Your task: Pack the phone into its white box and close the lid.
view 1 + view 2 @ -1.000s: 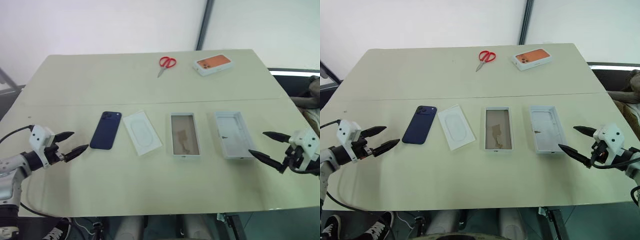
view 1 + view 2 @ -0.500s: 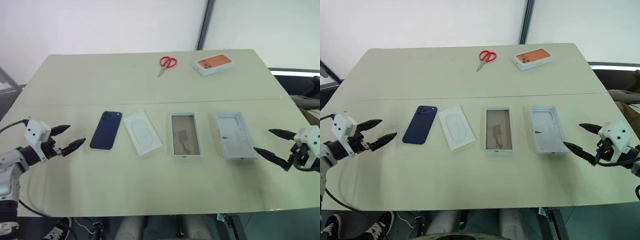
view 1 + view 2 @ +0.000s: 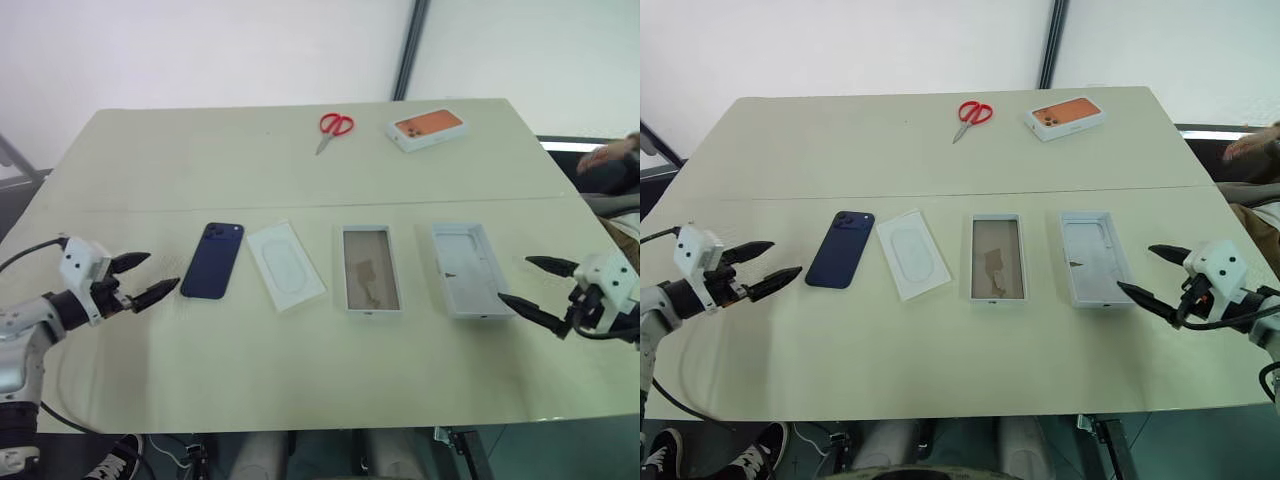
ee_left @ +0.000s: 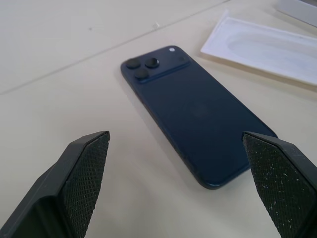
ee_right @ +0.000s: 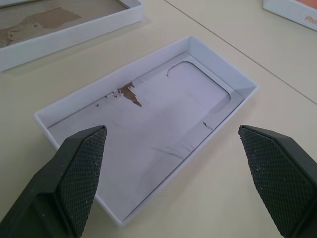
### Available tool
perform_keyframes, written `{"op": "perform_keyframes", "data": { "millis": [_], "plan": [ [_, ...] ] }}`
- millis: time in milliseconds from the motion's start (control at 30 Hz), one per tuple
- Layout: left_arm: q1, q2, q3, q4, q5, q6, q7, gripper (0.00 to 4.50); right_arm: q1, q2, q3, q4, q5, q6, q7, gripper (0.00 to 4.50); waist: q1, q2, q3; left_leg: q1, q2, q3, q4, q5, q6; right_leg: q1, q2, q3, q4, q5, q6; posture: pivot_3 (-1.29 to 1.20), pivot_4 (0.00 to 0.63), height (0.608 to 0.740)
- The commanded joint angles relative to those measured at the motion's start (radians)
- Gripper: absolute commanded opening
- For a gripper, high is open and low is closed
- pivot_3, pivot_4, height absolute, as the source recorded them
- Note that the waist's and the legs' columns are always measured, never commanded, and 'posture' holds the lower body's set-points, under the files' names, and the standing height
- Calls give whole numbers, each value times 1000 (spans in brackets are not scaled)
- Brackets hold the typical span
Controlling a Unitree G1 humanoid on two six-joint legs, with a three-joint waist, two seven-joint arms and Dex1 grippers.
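A pale desk (image 3: 300,160) fills most of the head views, with four flat things laid in a row across its middle.

Hard to make out: the lid's (image 3: 467,268) printed outer face is turned down against the desk, so just its plain white inside shows, with small brown scuffs. At the right edge of the frame a person's hand (image 3: 608,160) is blurred and cut off. The far box with an orange phone picture (image 3: 428,128) is too small to read.

From left to right the row holds the phone (image 3: 212,260), a white insert card (image 3: 285,265) with an oval outline, the white box (image 3: 369,270) with its brownish floor, then the lid. All four run lengthwise from the near edge toward the far edge. The phone lies back-up and leans slightly, its camera cluster at the far end, toward the top of the frame. Red scissors (image 3: 333,128) lie near the far edge, upper centre.

The left gripper (image 3: 143,279) hovers at the lower left, just beside the phone's near end, fingers spread wide with nothing between them. The right gripper (image 3: 537,288) hovers at the lower right, near the lid's near corner, equally wide and empty.

The left wrist view shows the three lenses clearly, with a card corner beyond. The right wrist view shows a camera-shaped recess in the lid's floor, too faint in the head views.
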Motion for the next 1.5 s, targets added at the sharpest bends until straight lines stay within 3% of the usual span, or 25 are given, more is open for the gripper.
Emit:
{"op": "perform_keyframes", "data": {
  "millis": [33,267,500,633,800,967,1233,1500],
  "plan": [
    [-47,0,5,-98,-78,164,51,4500,-24,8,12,-93,10,15,-23,4462,0,0,0,0,0,0,0,0,0,0,0,0,0,0,0,0,150,740],
    [-91,-131,25,-314,-292,516,256,4500,-119,26,129,-286,27,86,-50,4462,-4,0,0,0,0,0,1,0,0,0,0,0,0,1,2,0,150,740],
    [-82,-290,11,-408,-359,666,475,4500,-207,96,290,-383,-1,112,-69,4462,1,-1,0,0,0,-1,1,0,0,0,1,0,1,1,2,0,150,740],
    [-88,-402,89,-419,-570,825,580,4500,-233,106,305,-339,-18,93,-68,4462,4,-1,0,-1,-1,-1,3,0,0,1,1,0,0,2,3,0,150,740],
    [-63,-504,81,-434,-603,834,705,4500,-230,120,316,-319,-33,71,-69,4462,3,-2,0,-1,-1,-1,5,0,0,1,1,0,1,2,3,0,150,740],
    [-33,-530,82,-423,-604,841,778,4500,-232,129,311,-308,-44,62,-73,4462,2,-1,0,0,0,0,5,0,0,1,2,0,1,2,3,0,150,740],
    [-97,-613,54,-321,-630,807,815,4500,-228,144,317,-310,-56,58,-89,4462,17,0,-1,-1,-1,-1,11,0,0,5,2,-1,1,2,2,0,150,740],
    [-140,-636,17,-242,-628,811,814,4500,-223,144,318,-320,-63,57,-98,4462,28,0,-1,-1,-3,0,17,0,1,8,0,0,0,4,1,0,150,740]
  ]
}}
